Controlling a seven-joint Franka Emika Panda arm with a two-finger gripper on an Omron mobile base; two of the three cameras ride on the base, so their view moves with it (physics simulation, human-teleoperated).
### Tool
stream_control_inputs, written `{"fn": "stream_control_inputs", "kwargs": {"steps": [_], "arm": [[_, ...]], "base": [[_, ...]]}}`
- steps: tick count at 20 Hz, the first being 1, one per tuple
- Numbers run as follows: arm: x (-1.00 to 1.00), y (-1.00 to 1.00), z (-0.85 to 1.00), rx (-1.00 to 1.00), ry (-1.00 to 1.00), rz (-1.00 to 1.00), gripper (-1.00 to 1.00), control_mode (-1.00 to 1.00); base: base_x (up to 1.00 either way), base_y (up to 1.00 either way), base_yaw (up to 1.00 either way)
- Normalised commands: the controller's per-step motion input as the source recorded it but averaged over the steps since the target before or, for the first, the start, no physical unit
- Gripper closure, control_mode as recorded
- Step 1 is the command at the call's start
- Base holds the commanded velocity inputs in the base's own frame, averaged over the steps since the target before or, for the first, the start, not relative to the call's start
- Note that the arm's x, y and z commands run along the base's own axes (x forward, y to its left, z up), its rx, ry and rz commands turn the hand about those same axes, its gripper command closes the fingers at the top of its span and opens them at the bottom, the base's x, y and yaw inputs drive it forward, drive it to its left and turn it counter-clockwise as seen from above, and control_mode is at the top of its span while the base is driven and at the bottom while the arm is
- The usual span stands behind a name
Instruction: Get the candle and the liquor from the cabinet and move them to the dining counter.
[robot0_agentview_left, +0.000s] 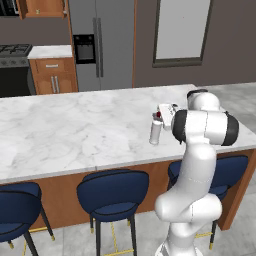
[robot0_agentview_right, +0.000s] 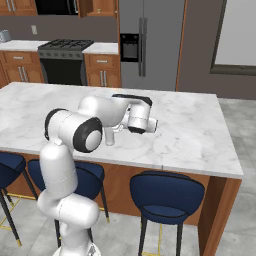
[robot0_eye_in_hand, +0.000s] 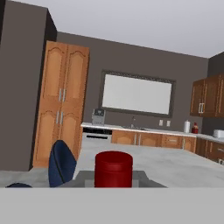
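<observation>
The liquor (robot0_agentview_left: 155, 132), a slim white-grey bottle with a red cap (robot0_eye_in_hand: 113, 168), is upright near the front of the dining counter (robot0_agentview_left: 75, 130). I cannot tell whether its base touches the marble top. My gripper (robot0_agentview_left: 159, 115) reaches in from the right and is shut on the bottle's neck just under the cap. From the right base view the liquor (robot0_agentview_right: 109, 137) shows partly behind my arm, against the dining counter (robot0_agentview_right: 190, 130). The candle is out of view. The cabinet (robot0_agentview_left: 42, 7) hangs on the far wall, above the small counter beside the fridge.
Navy stools (robot0_agentview_left: 112, 192) line the counter's near side, right beside my base. A steel fridge (robot0_agentview_left: 102, 42) and a stove (robot0_agentview_right: 65, 60) stand at the far wall. In the hand view, a tall wooden pantry (robot0_eye_in_hand: 61, 105) and a far counter (robot0_eye_in_hand: 144, 135) lie beyond.
</observation>
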Motion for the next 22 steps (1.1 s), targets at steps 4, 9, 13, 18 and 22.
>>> {"fn": "stream_control_inputs", "kwargs": {"steps": [4, 9, 13, 18, 22], "arm": [[0.12, 0.33, -0.07, 0.0, 0.0, -0.01, 1.0, -1.0], [0.05, 0.21, -0.18, 0.0, 0.0, 0.0, 1.0, -1.0], [0.13, 0.25, -0.3, 0.0, 0.0, 0.0, 1.0, -1.0], [0.19, 0.24, -0.3, 0.0, 0.02, 0.0, 1.0, -1.0], [0.23, 0.23, -0.22, 0.0, 0.0, 0.0, 1.0, -1.0]], "base": [[0.0, 0.0, 0.0], [0.0, 0.0, 0.0], [0.0, 0.0, 0.0], [0.0, 0.0, 0.0], [0.0, 0.0, 0.0]]}}
